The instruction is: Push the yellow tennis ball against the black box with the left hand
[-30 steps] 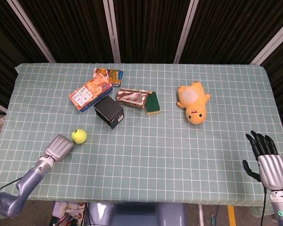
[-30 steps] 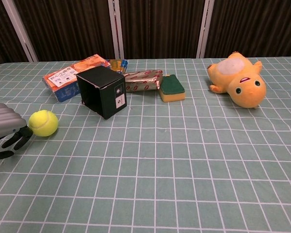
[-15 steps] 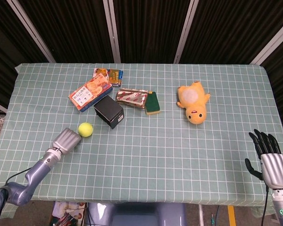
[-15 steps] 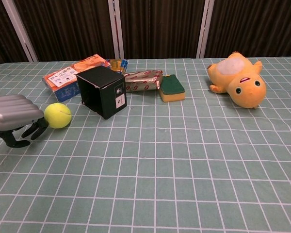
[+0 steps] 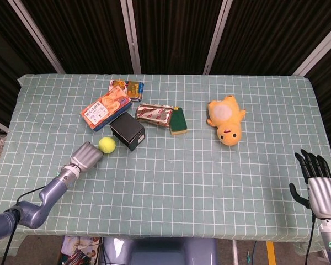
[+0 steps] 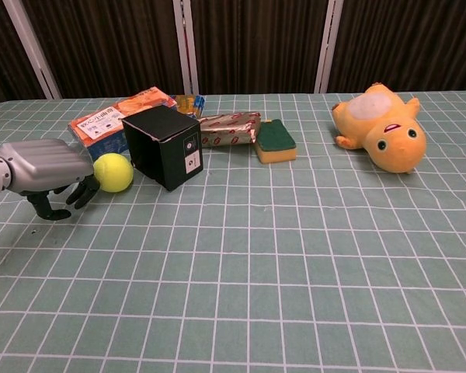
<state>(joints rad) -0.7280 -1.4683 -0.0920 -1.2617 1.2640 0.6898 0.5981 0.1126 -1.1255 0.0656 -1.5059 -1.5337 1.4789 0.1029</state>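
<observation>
Chest view: fuzzy round tennis ball (image 6: 113, 172) against left hand's (image 6: 48, 172) downcurled empty fingers (image 6: 81, 192), beside matte black box (image 6: 164, 146).

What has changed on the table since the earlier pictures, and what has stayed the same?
The left hand pushed the yellow tennis ball rightward and away, up to the black box. Nothing was grasped or released. The box and the other items stayed put; the right hand shifted slightly, fingers apart.

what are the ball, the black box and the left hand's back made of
Ball: fuzzy yellow felt, matte, likely over rubber. Black box: looks like matte cardboard, with crisp folded edges and a printed label. Left hand: ribbed silvery shell with a soft sheen, metal or painted plastic; its fingers are dark.
</observation>
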